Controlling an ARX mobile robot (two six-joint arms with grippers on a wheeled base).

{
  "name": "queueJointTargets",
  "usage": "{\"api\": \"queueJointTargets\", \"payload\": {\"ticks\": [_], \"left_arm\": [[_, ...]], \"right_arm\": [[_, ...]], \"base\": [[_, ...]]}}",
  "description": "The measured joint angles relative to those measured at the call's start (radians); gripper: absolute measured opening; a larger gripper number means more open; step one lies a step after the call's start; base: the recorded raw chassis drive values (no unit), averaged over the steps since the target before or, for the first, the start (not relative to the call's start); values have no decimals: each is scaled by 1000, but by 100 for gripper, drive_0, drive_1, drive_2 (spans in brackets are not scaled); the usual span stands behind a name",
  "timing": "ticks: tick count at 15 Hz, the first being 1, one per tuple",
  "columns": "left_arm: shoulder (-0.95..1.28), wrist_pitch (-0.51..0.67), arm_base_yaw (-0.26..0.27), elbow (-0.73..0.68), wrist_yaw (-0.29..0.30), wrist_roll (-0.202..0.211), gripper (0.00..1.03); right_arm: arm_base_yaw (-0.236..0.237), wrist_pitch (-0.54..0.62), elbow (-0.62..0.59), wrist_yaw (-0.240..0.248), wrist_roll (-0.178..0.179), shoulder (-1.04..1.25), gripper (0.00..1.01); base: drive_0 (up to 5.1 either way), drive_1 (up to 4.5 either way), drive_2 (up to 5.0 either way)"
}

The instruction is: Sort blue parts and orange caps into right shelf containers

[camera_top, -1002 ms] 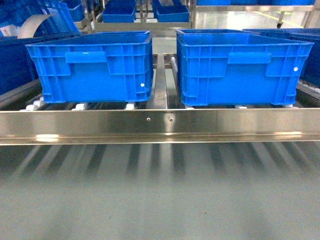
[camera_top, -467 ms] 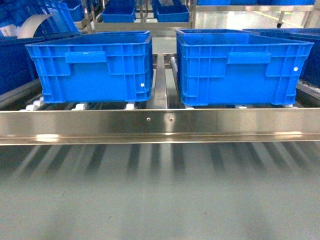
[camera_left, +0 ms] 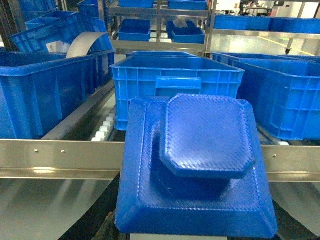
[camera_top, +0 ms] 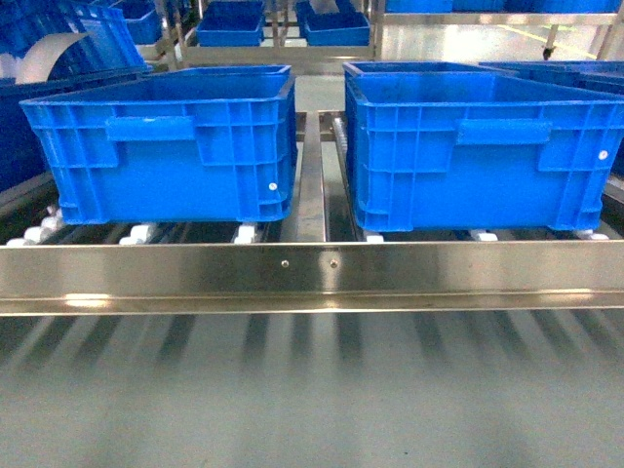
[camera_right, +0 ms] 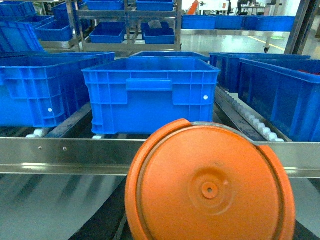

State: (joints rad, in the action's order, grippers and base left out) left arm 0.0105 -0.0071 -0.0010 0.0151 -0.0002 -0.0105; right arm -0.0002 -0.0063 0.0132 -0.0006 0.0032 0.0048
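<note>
In the left wrist view a blue part (camera_left: 200, 165), a square stepped block with an octagonal top, fills the lower middle, held in the air before the shelf. My left gripper is shut on it, its fingers hidden under the part. In the right wrist view a round orange cap (camera_right: 210, 190) is held the same way by my right gripper, whose fingers are hidden behind it. Two right shelf containers stand side by side on the rollers: the left crate (camera_top: 166, 146) and the right crate (camera_top: 478, 146). Neither gripper shows in the head view.
A steel front rail (camera_top: 312, 278) runs across the shelf below the crates. A steel divider (camera_top: 310, 175) separates the two roller lanes. More blue crates (camera_left: 45, 90) (camera_right: 285, 90) flank them, and racks with smaller blue bins (camera_top: 234, 24) stand behind.
The head view has moved closer to the shelf: both crates look larger and the rail sits lower in the frame.
</note>
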Motion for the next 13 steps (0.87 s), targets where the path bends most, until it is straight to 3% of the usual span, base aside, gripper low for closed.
{"api": "queueJointTargets", "payload": {"ticks": [11,13], "left_arm": [[0,0,0,0,0,0,44],[0,-6,0,0,0,0,44]], "right_arm": [[0,0,0,0,0,0,44],[0,-4,0,0,0,1,44]], "base": [[-1,425,-427],[0,0,0]]}}
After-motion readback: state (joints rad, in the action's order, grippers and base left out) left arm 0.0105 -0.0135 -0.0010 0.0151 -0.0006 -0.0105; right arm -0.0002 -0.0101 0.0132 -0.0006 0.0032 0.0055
